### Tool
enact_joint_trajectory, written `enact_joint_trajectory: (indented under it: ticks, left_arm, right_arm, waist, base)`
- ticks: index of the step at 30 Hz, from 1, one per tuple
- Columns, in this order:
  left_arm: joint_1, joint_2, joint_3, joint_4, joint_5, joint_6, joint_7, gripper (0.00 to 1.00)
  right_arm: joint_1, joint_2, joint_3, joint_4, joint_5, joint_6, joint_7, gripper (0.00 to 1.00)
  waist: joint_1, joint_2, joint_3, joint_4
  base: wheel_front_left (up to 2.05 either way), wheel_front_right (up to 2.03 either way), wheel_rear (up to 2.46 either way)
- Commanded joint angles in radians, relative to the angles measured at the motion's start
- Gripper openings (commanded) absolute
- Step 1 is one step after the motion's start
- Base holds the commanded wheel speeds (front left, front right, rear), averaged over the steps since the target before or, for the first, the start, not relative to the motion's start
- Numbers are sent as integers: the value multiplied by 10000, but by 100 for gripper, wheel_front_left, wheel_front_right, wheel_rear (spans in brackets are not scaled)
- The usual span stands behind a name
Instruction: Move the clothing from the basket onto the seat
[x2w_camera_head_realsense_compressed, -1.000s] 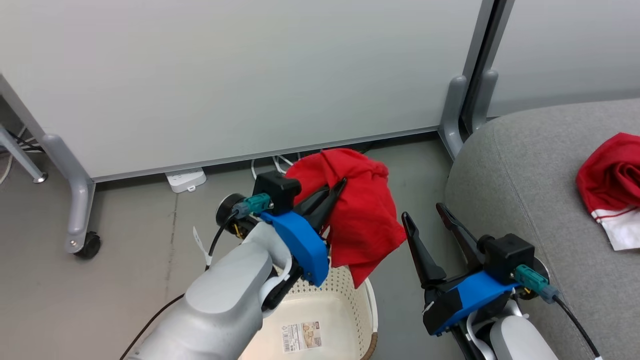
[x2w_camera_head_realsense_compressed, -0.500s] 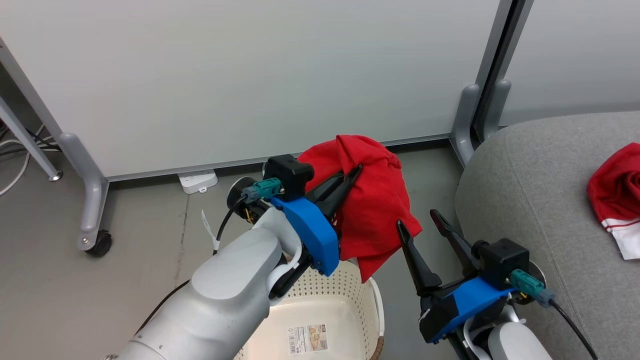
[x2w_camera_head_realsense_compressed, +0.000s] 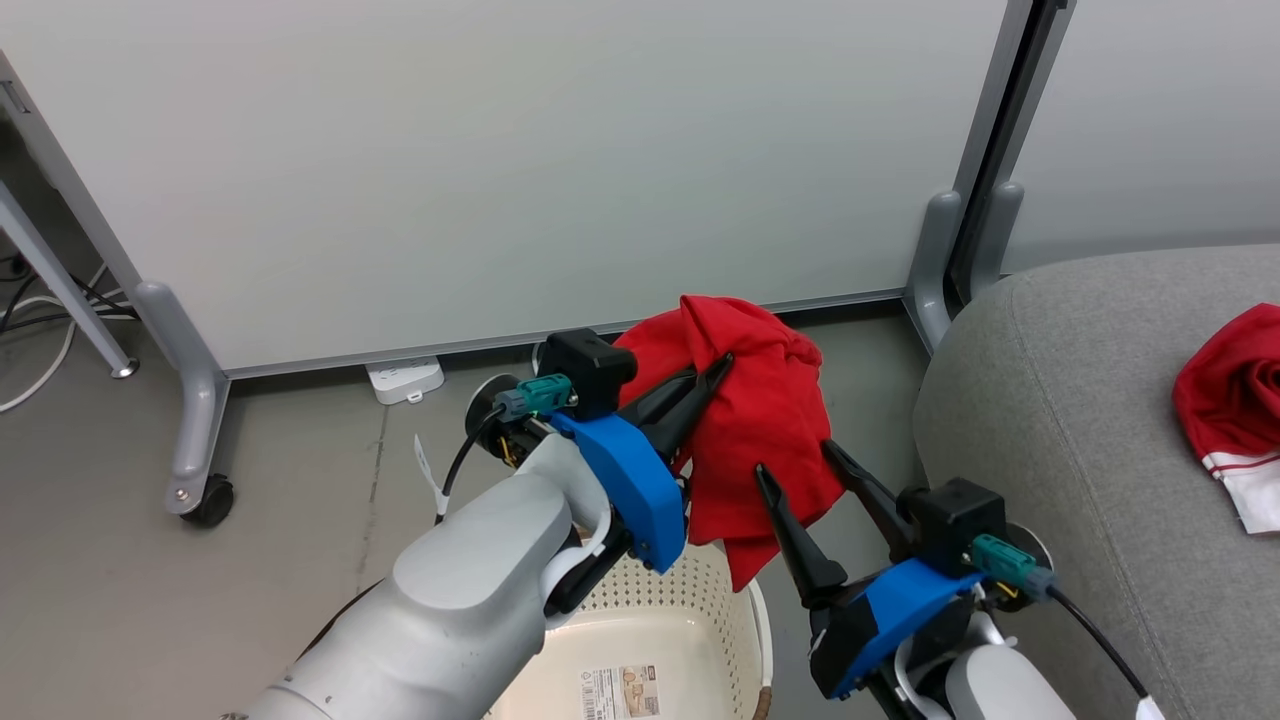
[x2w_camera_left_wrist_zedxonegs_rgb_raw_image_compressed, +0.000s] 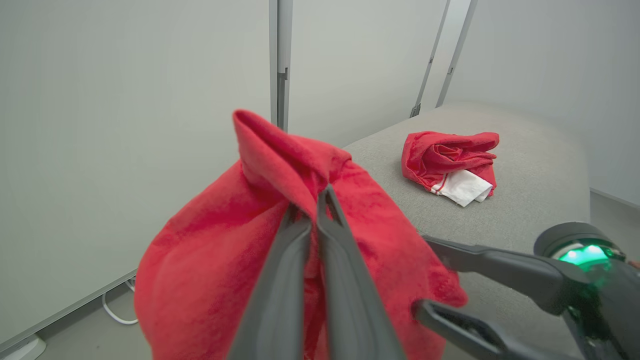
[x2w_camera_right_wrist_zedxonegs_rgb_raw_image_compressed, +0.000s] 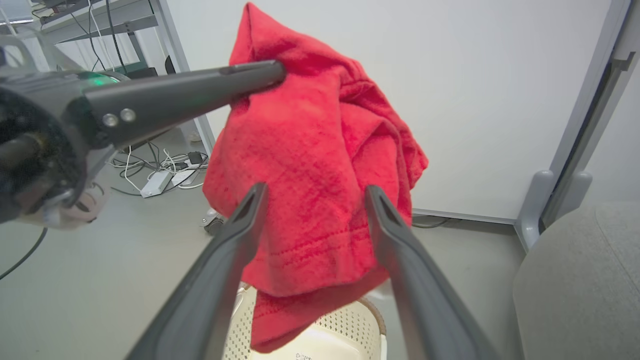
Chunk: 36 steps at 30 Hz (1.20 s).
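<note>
Garment (x2w_camera_head_realsense_compressed: 765, 440) between left fingers (x2w_camera_head_realsense_compressed: 698, 396) (above basket (x2w_camera_head_realsense_compressed: 692, 588))

The right gripper (x2w_camera_head_realsense_compressed: 794, 458) stands between the hanging garment (x2w_camera_head_realsense_compressed: 760, 400) and the seat (x2w_camera_head_realsense_compressed: 1060, 420), whose near part lies bare.

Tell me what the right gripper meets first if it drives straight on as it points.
The red garment hanging from the left gripper; the right gripper, jaws open, seems almost on it, though depth is unclear.
</note>
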Motion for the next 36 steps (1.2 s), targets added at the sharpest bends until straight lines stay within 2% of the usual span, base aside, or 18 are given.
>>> enact_joint_trajectory:
  ticks: [1, 13, 14, 15, 16, 23, 36]
  left_arm:
    - [28, 23, -29, -26, -66, -45, -81, 0]
    - [-164, -18, -535, -83, -488, -45, -165, 0]
    - [-184, -22, -561, -78, -517, -45, -174, 0]
    - [-205, -23, -583, -70, -542, -45, -181, 0]
    - [-226, -25, -600, -63, -591, -45, -190, 0]
    - [-316, -34, -753, -21, -779, -45, -203, 0]
    - [-379, -35, -922, 76, -1039, -45, -260, 0]
  right_arm:
    - [-235, -25, 73, 105, 68, -7, 65, 100]
    - [-1887, -43, 1074, 2216, 597, -7, 477, 100]
    - [-2033, -42, 1175, 2433, 614, -7, 496, 77]
    - [-2180, -36, 1268, 2649, 641, -7, 493, 44]
    - [-2319, -36, 1365, 2840, 635, -7, 473, 1]
    - [-2820, -20, 1716, 3712, 791, -7, -5, 0]
    - [-3115, -19, 1994, 4401, 1177, -7, -483, 0]
  waist:
    - [0, 0, -18, 5]
    - [0, 0, -4, -65]
    - [0, 0, 5, -72]
    - [0, 0, 12, -79]
    - [0, 0, 18, -86]
    - [0, 0, 8, -99]
    - [0, 0, -80, -216]
  base:
    - [0, 0, 0]
    - [0, 0, 0]
    - [0, 0, 0]
    - [0, 0, 0]
    - [0, 0, 0]
    - [0, 0, 0]
    - [0, 0, 0]
